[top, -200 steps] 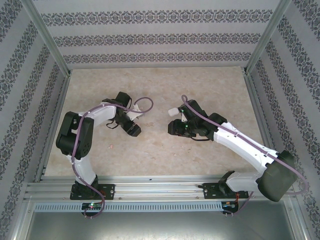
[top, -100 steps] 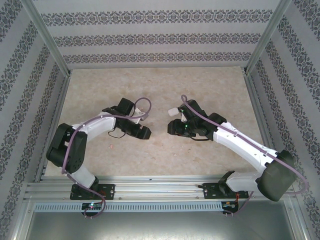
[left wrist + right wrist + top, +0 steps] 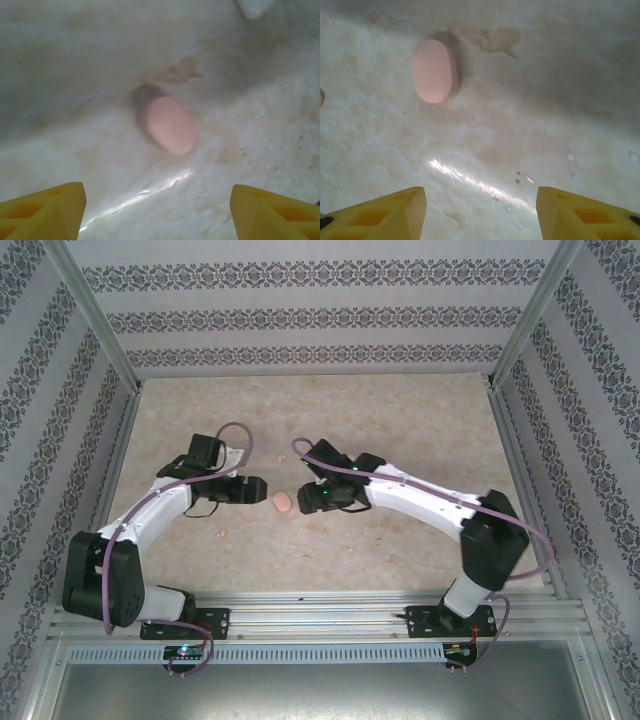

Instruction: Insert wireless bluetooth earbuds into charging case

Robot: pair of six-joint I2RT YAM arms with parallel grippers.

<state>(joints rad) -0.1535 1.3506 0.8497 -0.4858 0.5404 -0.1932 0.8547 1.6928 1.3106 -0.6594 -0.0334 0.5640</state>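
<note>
A closed pale pink charging case (image 3: 283,502) lies flat on the marbled table, a smooth oval pebble (image 3: 168,125) (image 3: 435,71). My left gripper (image 3: 257,487) is just to its left, open, and its yellow fingertips (image 3: 50,207) have nothing between them (image 3: 156,195). My right gripper (image 3: 304,498) faces the case from the right. It is also open and empty (image 3: 480,197), and the case lies ahead and to the left of its fingers (image 3: 395,210). Neither gripper touches the case. One tiny pale pink earbud (image 3: 221,531) lies on the table nearer the front, left of the case.
A rounded white thing (image 3: 254,6) shows at the top edge of the left wrist view, beyond the case. Patterned walls and metal posts (image 3: 95,330) close in the table on three sides. A rail (image 3: 320,615) runs along the near edge.
The right arm has swung toward the table's middle, well to the left. The pink case now lies uncovered between the two grippers. The right gripper's jaws have opened wider.
</note>
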